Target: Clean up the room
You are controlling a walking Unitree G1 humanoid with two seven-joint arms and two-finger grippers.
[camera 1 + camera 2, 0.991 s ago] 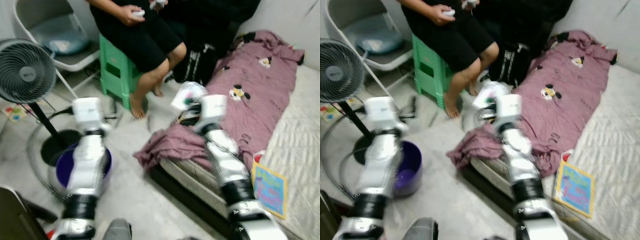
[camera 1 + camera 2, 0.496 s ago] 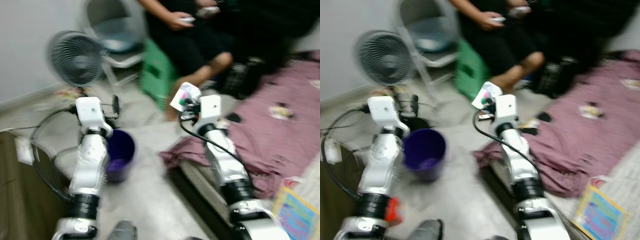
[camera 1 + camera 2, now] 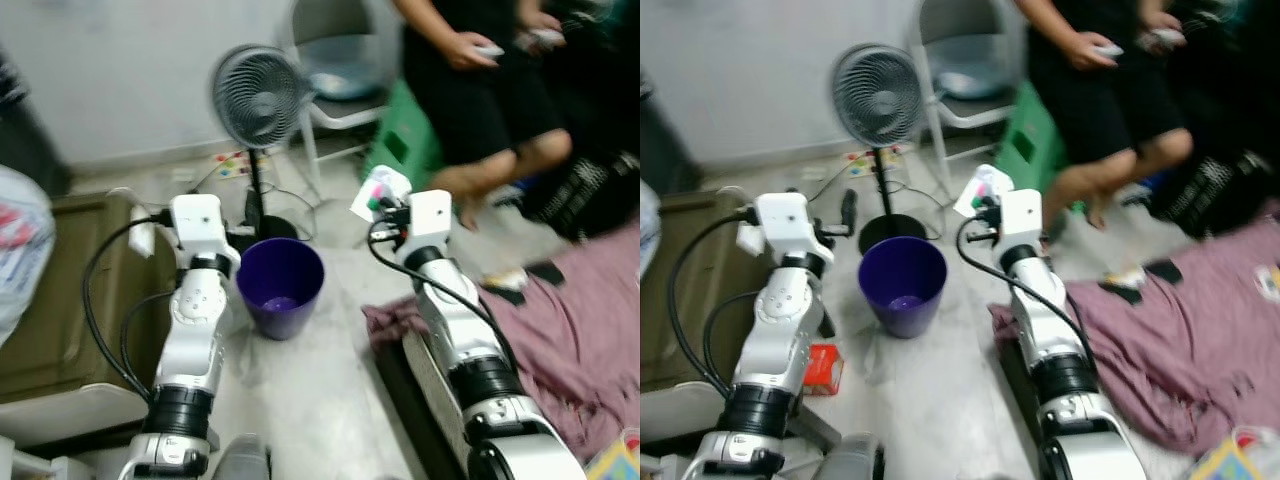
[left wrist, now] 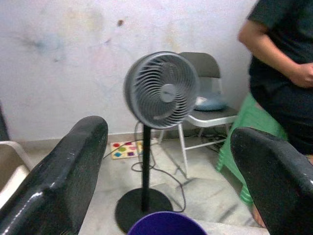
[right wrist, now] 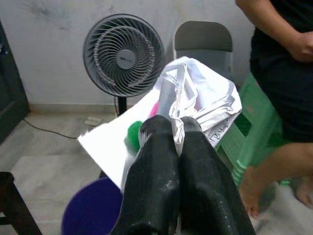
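Purple bin [image 3: 902, 284] stands on the floor [image 3: 930, 400] between the robot's two arms, just in front of a fan's [image 3: 878, 98] round base, as the right pincer [image 5: 177, 128] carries a crumpled white wrapper [image 5: 195, 98] toward it. The two black fingers are clamped together on a twisted fold of the packet, which hangs up and to the side of them, near the bin but not over its mouth. The left pincer [image 4: 166, 161] is spread wide and holds nothing, aimed past the bin's rim at the fan.

Risks from here look plain. The hold is on a thin corner of slick, light film, so a quick swing of the arm could let it slide out short of the bin. Released too early, the wrapper would likely drift down to the floor beside the bin or among the fan's cable. The head views are blurred, which suggests the robot is on the move, and a step too far could knock the bin or the fan stand. A seated person's [image 3: 480, 90] bare legs are near the right arm, and a blanket [image 3: 1180, 320] hangs over the bed's far corner ahead of the robot.
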